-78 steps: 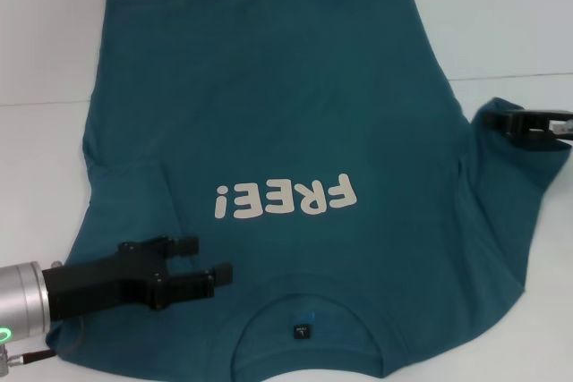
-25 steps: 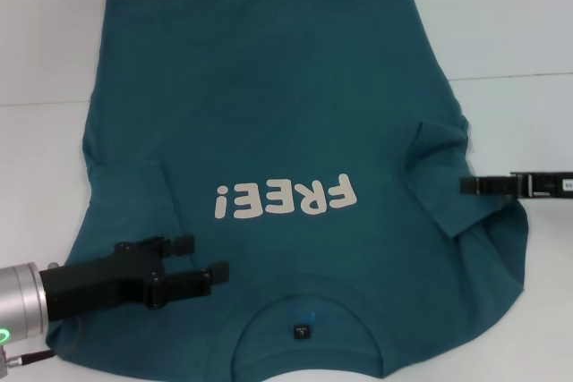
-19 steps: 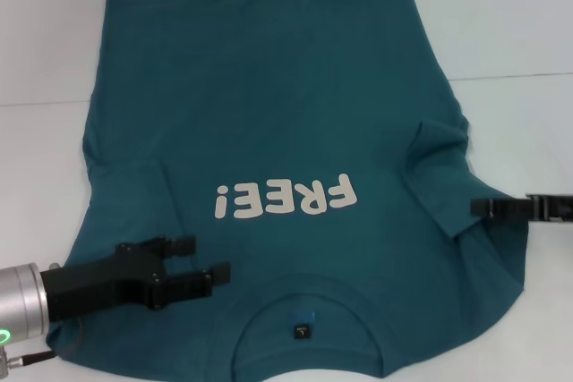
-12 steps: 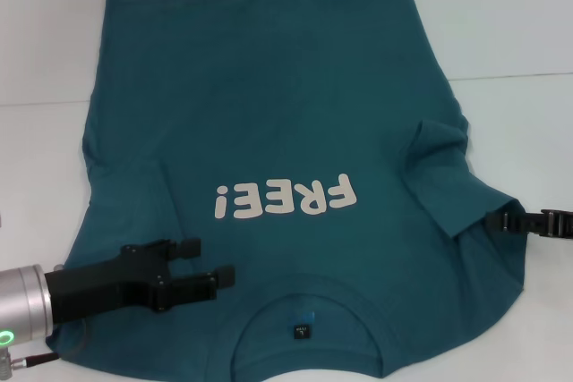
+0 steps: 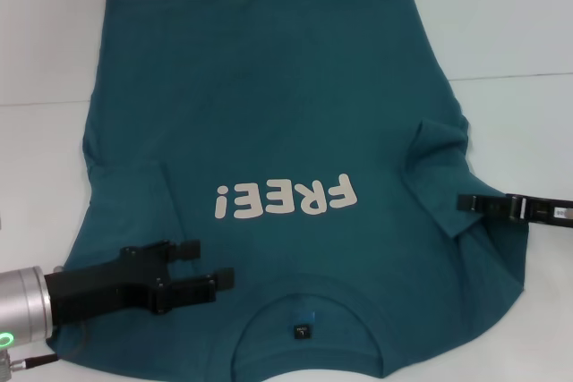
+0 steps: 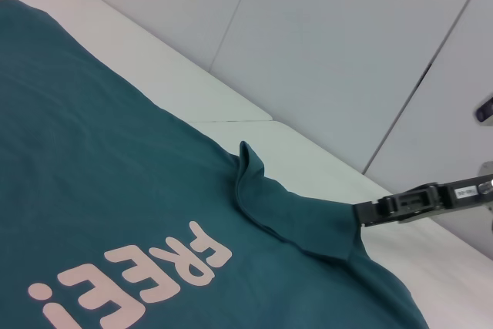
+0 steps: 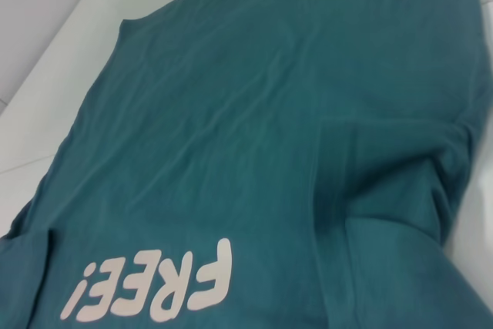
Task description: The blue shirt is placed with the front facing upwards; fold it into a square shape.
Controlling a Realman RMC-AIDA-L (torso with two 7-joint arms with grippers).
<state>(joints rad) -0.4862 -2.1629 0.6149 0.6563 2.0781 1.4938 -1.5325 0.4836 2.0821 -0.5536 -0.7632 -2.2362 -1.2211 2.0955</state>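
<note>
The left gripper (image 5: 210,267), a black two-fingered pincer on a silver wrist, hovers over the near left shoulder of the large dark teal-blue short-sleeved cotton shirt (image 5: 269,105), its fingers spread and holding nothing, much where it hung three seconds ago. The shirt lies front-up across the white table (image 5: 510,15), collar toward the robot, the pale "FREE!" print (image 5: 282,197) readable upside-down in the head view, the left sleeve already folded in over the body. The change is on the right: the sleeve that the right gripper held three seconds ago is now turned in over the chest as a raised flap (image 5: 443,172). The right gripper (image 5: 470,204), black and slim, has drawn back and now returns to the flap's outer edge; it is partly open and no longer pinches the cloth. Both sleeves look tucked, so the long side folds seem next. Bare table lies beyond the right hem and far edge, giving the right arm room to swing; the near edge is tight.
</note>
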